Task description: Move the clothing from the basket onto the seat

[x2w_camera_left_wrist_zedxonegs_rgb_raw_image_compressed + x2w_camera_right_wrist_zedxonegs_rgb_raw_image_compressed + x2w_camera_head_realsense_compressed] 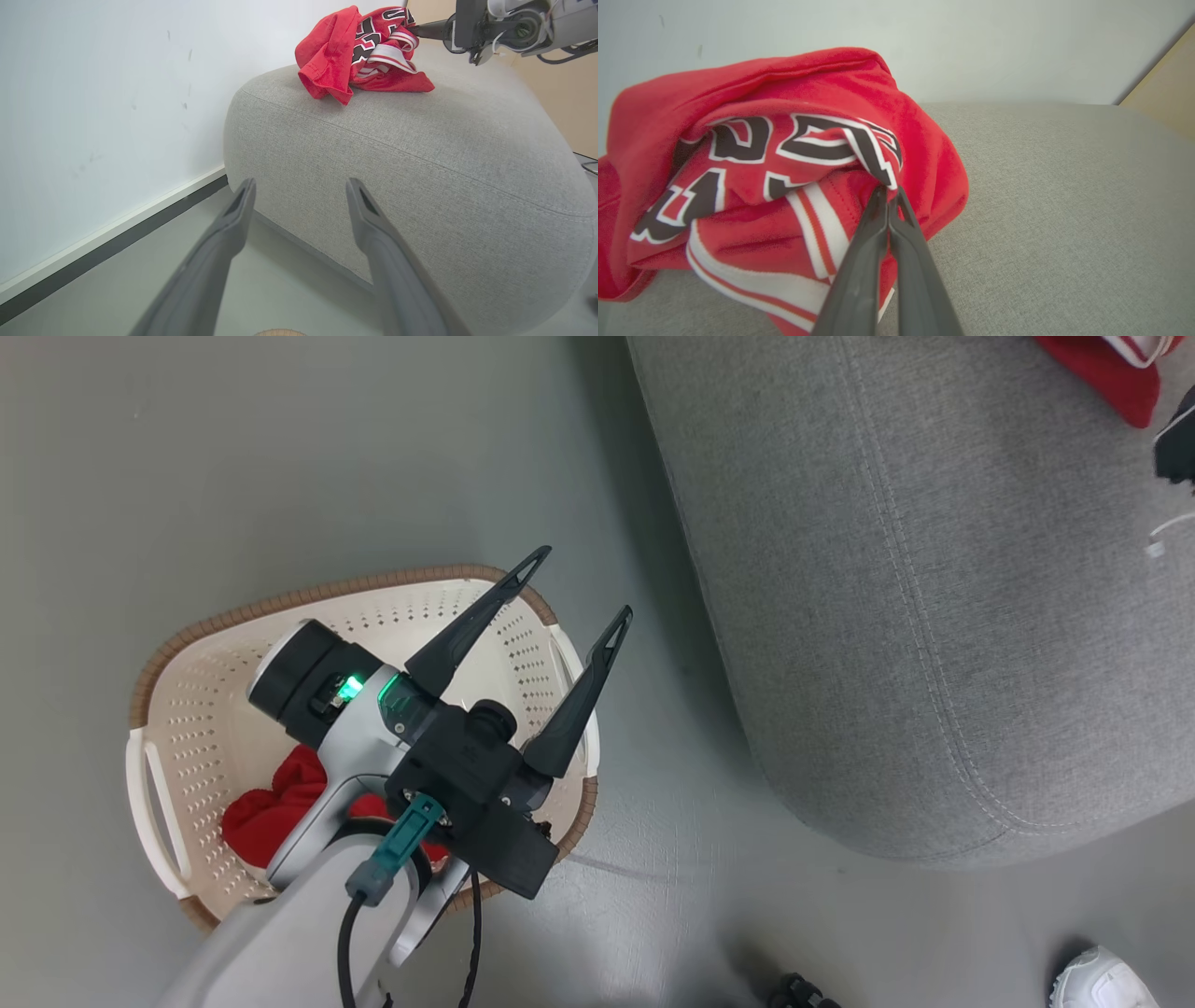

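Note:
The cream basket (201, 709) with its brown rim stands on the floor, and a bunch of red clothing (271, 807) lies in its bottom. Above it hangs my left gripper (583, 583), open with nothing between its fingers, which point toward the grey seat (915, 616). The left wrist view has the same open gripper (301, 183) facing the seat (420, 154). More red clothing (336, 51) with white-striped trim lies bunched on top. My right gripper (888, 190) is shut, its tips pinching a fold of that clothing (752, 140) just above the seat (1064, 210).
Grey floor runs between basket and seat. A white shoe (1102, 980) and a dark object (798, 994) sit at the lower edge. Behind the seat is a white wall (93, 116) with a dark baseboard (117, 245). A white cable (1167, 532) hangs at right.

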You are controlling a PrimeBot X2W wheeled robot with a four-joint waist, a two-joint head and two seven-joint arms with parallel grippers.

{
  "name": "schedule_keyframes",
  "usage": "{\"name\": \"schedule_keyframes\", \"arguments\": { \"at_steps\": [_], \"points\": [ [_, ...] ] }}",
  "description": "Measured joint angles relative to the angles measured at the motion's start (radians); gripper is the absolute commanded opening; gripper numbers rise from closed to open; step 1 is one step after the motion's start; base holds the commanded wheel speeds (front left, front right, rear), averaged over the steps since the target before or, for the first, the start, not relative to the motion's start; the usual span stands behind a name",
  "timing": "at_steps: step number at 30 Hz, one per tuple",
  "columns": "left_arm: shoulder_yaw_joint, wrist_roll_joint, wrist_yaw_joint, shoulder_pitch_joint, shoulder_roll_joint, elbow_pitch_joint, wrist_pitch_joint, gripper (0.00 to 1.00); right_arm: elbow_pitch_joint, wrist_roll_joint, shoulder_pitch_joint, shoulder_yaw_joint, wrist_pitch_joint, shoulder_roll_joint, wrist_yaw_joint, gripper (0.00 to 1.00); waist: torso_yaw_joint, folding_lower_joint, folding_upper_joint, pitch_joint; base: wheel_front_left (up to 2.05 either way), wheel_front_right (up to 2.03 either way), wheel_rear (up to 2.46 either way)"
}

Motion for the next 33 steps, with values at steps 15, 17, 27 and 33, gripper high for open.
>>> {"name": "schedule_keyframes", "arguments": {
  "at_steps": [15,17,27,33],
  "points": [
    [0.005,-0.026,0.001,0.015,-0.026,0.098,-0.058,1.00,-0.096,-0.042,0.154,0.021,-0.006,0.026,0.023,1.00,-0.006,-0.0001,-0.0001,-0.096,0.00,0.00,0.00],
    [0.009,-0.030,0.002,0.020,-0.035,0.119,-0.072,1.00,-0.118,-0.043,0.180,0.020,-0.006,0.027,0.026,1.00,-0.006,-0.0002,-0.0001,-0.116,0.00,0.00,0.00],
    [0.041,-0.090,0.020,0.053,-0.089,0.219,-0.135,1.00,-0.230,-0.058,0.347,0.020,-0.006,0.057,0.025,1.00,0.017,-0.0003,-0.0003,-0.237,0.00,0.00,0.00],
    [0.093,-0.131,0.043,0.090,-0.090,0.273,-0.158,1.00,-0.311,-0.074,0.432,0.018,-0.006,0.098,0.007,1.00,0.047,-0.0004,-0.0004,-0.316,0.00,0.00,0.00]
  ]
}}
